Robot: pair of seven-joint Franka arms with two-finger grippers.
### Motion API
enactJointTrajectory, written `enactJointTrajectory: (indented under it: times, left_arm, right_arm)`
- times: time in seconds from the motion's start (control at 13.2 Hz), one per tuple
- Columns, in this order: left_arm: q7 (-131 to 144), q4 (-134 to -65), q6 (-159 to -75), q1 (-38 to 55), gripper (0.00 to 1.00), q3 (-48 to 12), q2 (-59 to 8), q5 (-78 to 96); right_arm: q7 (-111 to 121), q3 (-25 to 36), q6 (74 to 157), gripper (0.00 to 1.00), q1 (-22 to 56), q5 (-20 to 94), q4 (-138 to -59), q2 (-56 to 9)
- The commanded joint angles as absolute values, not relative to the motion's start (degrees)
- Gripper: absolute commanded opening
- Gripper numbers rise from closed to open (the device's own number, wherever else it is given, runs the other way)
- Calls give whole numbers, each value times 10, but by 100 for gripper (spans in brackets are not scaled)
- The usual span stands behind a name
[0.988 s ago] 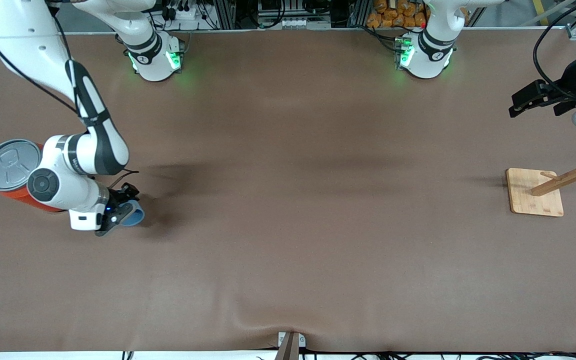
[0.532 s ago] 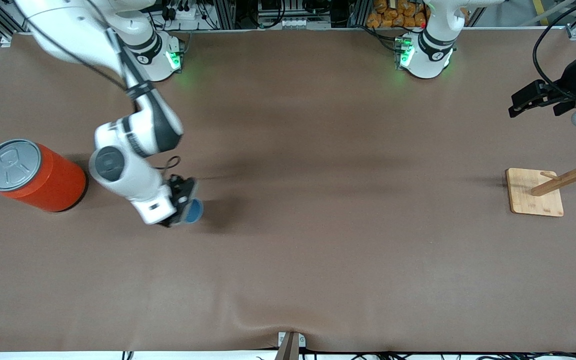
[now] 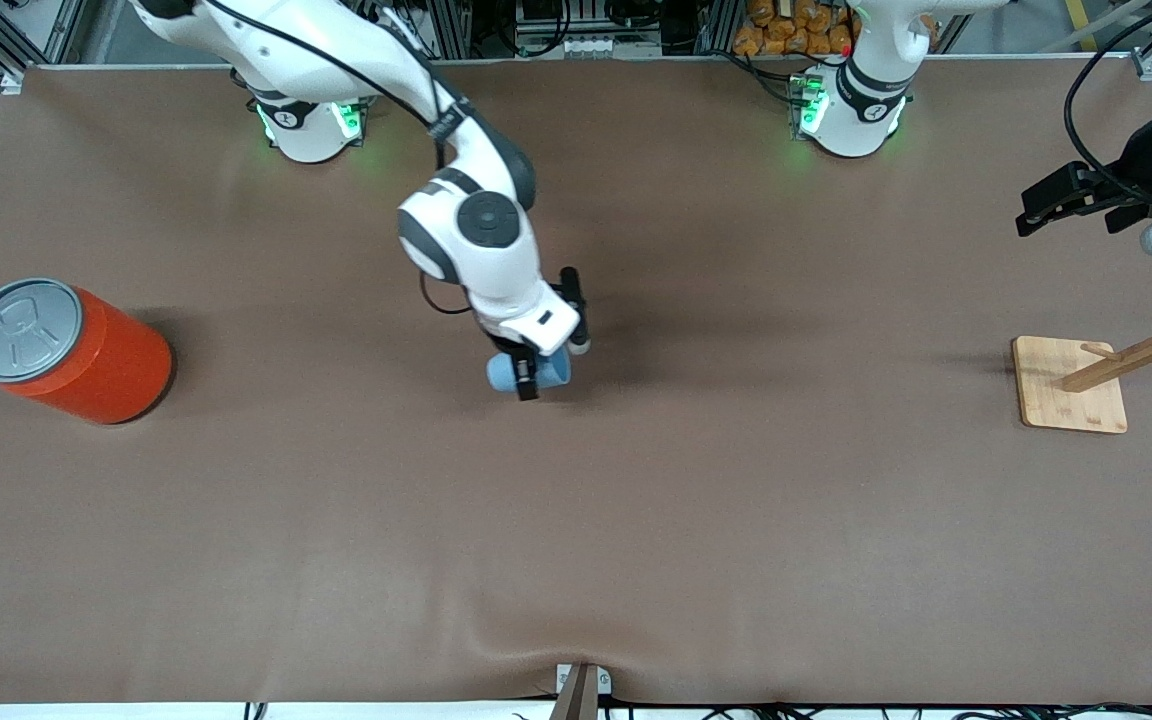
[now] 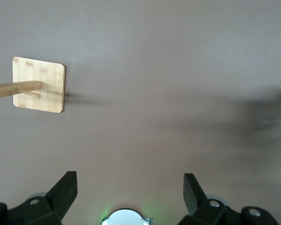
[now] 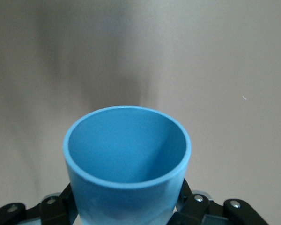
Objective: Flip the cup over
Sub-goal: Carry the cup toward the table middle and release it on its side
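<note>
The cup (image 3: 502, 374) is small and light blue, and my right gripper (image 3: 533, 375) is shut on it over the middle of the table. It hangs tipped onto its side. In the right wrist view the cup (image 5: 126, 159) fills the lower middle. Its open mouth faces toward the camera and the inside is empty. The right gripper (image 5: 126, 208) clamps the cup's lower body, with black fingers (image 5: 186, 199) pressed on both sides. My left gripper (image 3: 1028, 210) waits open over the left arm's end of the table. The left gripper (image 4: 129, 182) has nothing between its fingers.
A big orange can (image 3: 86, 355) with a grey lid stands at the right arm's end of the table. A wooden rack on a square bamboo base (image 3: 1048, 392) stands at the left arm's end, below the left gripper; the base (image 4: 49, 91) also shows in the left wrist view.
My right arm has carried the cup from beside the orange can to over the table's middle and turned its wrist. The left arm has not moved.
</note>
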State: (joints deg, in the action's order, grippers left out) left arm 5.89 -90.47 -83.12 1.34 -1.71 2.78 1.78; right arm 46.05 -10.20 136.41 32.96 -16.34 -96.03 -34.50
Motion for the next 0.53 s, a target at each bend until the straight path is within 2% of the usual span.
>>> enactJointTrajectory:
  times: [0.0,0.3,0.38,0.46]
  left_arm:
    - [53,-896,-823,8,100,-18,24,26]
    - [53,-897,-822,8,100,-19,24,26]
    - [53,-897,-823,9,100,-19,23,27]
    - [53,-896,-823,10,100,-19,20,27]
  right_arm:
    - [431,-96,1370,40,341,-206,-916,-392]
    - [428,-79,1386,40,382,-221,-882,-446]
    - [429,-79,1388,50,383,-232,-882,-451]
    - [428,-79,1391,67,389,-261,-878,-459]
